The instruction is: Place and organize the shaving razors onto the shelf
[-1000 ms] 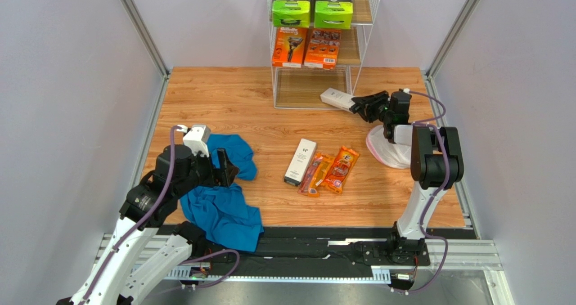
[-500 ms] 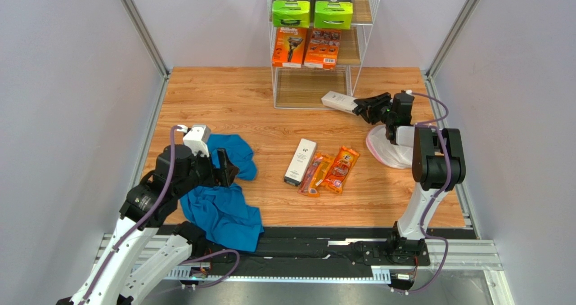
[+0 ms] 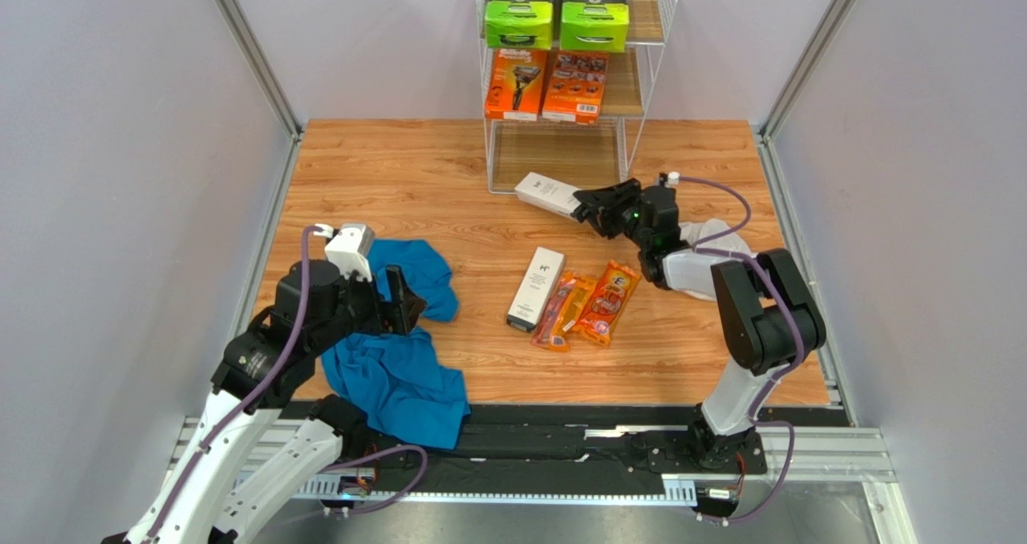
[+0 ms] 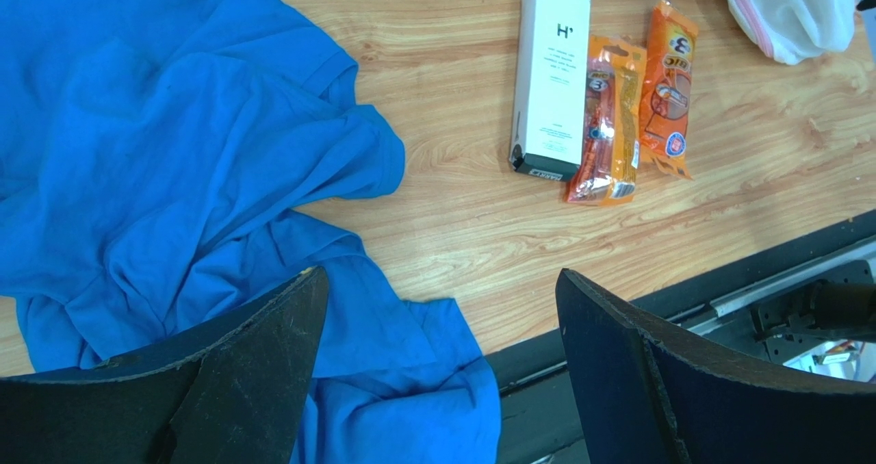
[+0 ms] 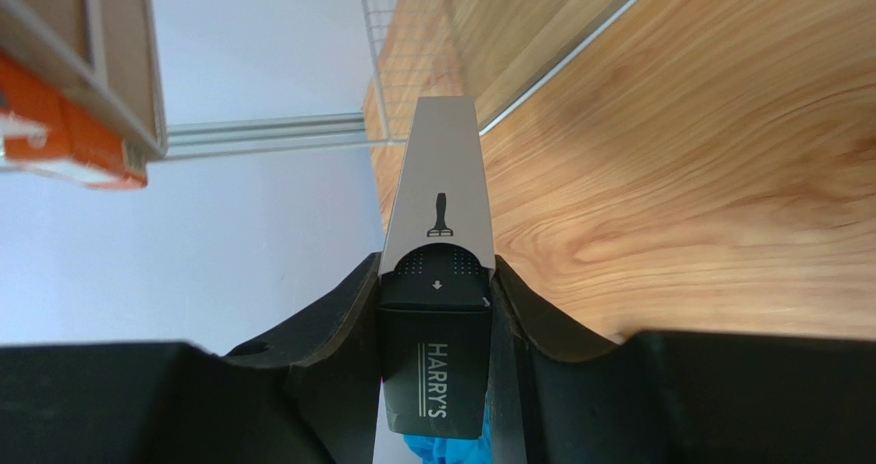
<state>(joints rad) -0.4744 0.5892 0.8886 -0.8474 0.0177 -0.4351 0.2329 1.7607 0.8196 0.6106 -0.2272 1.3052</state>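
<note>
Now the right fingers [image 5: 339,331] clamp a slim white box [image 3: 545,193], its long axis running leftward just below the shelf [image 3: 543,157] at upper centre, while the left fingers [image 4: 257,382] gape wide at lower left.

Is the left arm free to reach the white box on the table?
Probably yes: the left gripper is open above the blue cloth, with only bare table before the white box.
</note>
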